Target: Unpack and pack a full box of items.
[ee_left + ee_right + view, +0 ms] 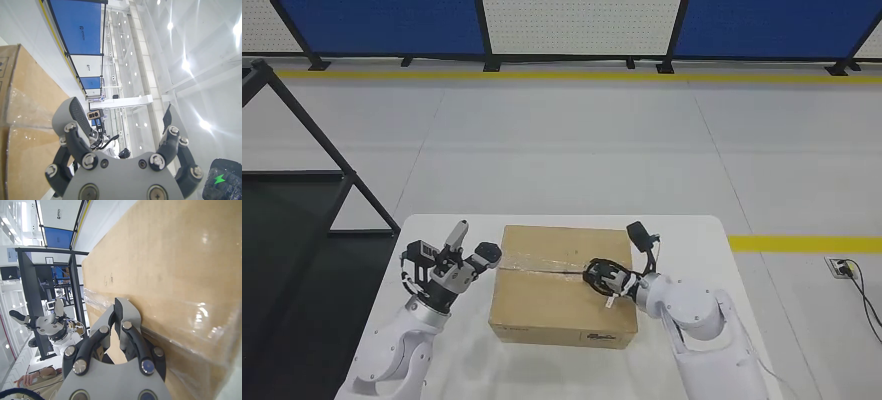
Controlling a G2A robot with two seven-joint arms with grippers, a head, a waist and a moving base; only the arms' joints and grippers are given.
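Light is bright and even, coming from overhead. In the left wrist view the ceiling lamps (170, 25) burn out to white spots with long star-shaped streaks of flare, and the ceiling around them is washed pale. The clear tape (198, 313) on the box (170, 256) throws back small white glints in both wrist views. From the top view, the box's near face is darker than its lit top. Straight lines bow toward the edges of both wrist views.

Faint handwriting (108, 281) on the box (170, 266); green bolt sign (219, 179) on black casing (229, 191).
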